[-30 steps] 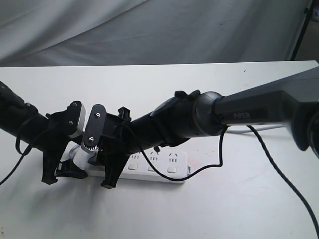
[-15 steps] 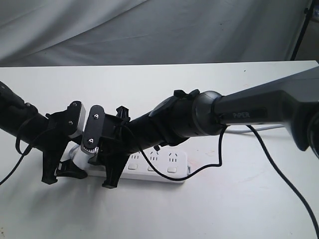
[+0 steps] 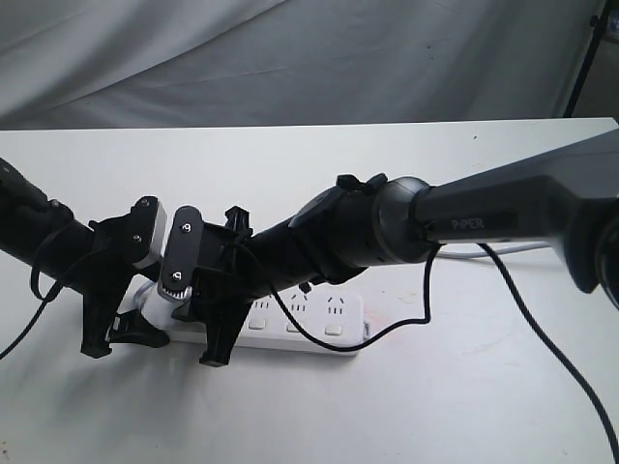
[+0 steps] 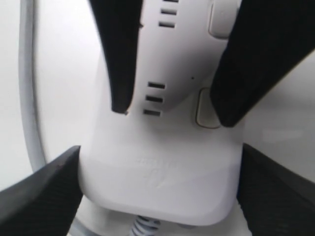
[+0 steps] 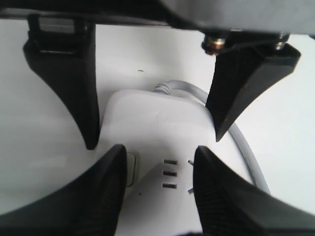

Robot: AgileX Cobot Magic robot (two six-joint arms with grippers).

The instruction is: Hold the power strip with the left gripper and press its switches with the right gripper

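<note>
Fingers (image 4: pixel 44 191) of the left gripper (image 4: pixel 160 150) are clamping the cord end of the power strip (image 3: pixel 309 324) across its width, probably so that pressing is not sliding it. The strip is lying flat on the white worktop (image 3: pixel 435 406), left of the middle and well away from the back edge, its grey cord (image 4: pixel 27 98) running off alongside. Just to the right, the right gripper (image 5: pixel 160 152) is hovering with jaws spread, one fingertip (image 4: pixel 246 64) sitting over the endmost of the switches (image 4: pixel 203 109). Whether it is pressing is unclear. Other buttons are lying uncovered farther right.
</note>
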